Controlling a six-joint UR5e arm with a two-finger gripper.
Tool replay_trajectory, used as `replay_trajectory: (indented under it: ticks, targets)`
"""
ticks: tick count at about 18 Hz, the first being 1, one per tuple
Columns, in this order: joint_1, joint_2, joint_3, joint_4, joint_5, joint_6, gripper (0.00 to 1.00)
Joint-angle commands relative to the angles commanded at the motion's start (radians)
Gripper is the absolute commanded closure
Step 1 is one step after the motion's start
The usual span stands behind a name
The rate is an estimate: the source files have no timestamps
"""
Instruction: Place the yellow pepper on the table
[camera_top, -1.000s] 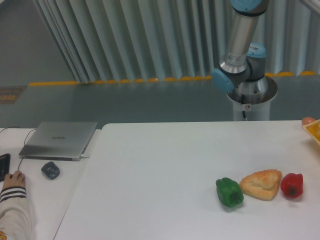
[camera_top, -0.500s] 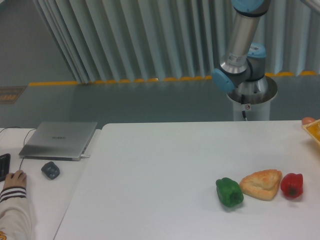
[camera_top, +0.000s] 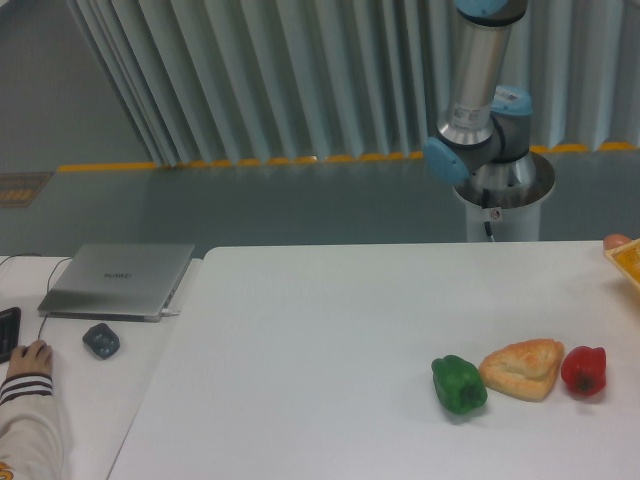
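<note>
Lower left corner: a person's hand (camera_top: 26, 357) w/ striped cuff, resting on the smaller white desk (camera_top: 70, 400), next to a dark keyboard edge (camera_top: 8, 331) at far left. Just beyond: small dark-grey computer mouse (camera_top: 101, 340), then a closed silver laptop (camera_top: 118, 280) w/ a thin cable running along its left side.

Filling centre and right of frame: large plain white matte bench (camera_top: 320, 360). Lower right on it, three items in a row, close but apart: glossy green bell pepper (camera_top: 459, 384) at left, tan triangular bread piece (camera_top: 522, 368) in the middle, glossy red bell pepper (camera_top: 584, 370) at right. Bread nearly touching the red one.

Right edge, mid-height: corner of a yellow-orange container (camera_top: 626, 262) poking into frame, w/ a small pinkish round thing (camera_top: 617, 241) just behind it. Glossy yellow bell pepper not identifiable anywhere; may sit out of frame to the right, can't tell.

Farther back, upper right: silver-and-light-blue arm (camera_top: 478, 90) rising from a round metal pedestal base (camera_top: 504, 195) behind the bench and leaving the frame at top. Tool not in view, so open/closed state can't be told.

Background: grey floor w/ yellow stripe (camera_top: 240, 161), pale vertical-ribbed curtain wall (camera_top: 280, 75) across the top.
</note>
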Motion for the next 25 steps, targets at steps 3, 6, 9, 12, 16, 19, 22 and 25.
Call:
replay_trajectory:
  ticks: [3,6,9,12,16,19,22,25]
  targets:
    - [-0.075,0.002,0.0,0.011,-0.038,-0.164,0.72]
    - [-0.167,-0.003,0.0,0.047,-0.035,-0.333,0.72]
    - [-0.232,-0.018,-0.002,0.087,-0.034,-0.439,0.72]
    - [-0.253,-0.037,-0.002,0.112,-0.032,-0.457,0.72]
    - [-0.304,-0.064,0.0,0.158,-0.026,-0.532,0.72]
    - [-0.339,-0.089,0.0,0.198,0.027,-0.568,0.72]
    - [-0.359,-0.109,-0.011,0.239,0.058,-0.574,0.57]
    - [-0.361,-0.112,-0.015,0.241,0.058,-0.577,0.2]
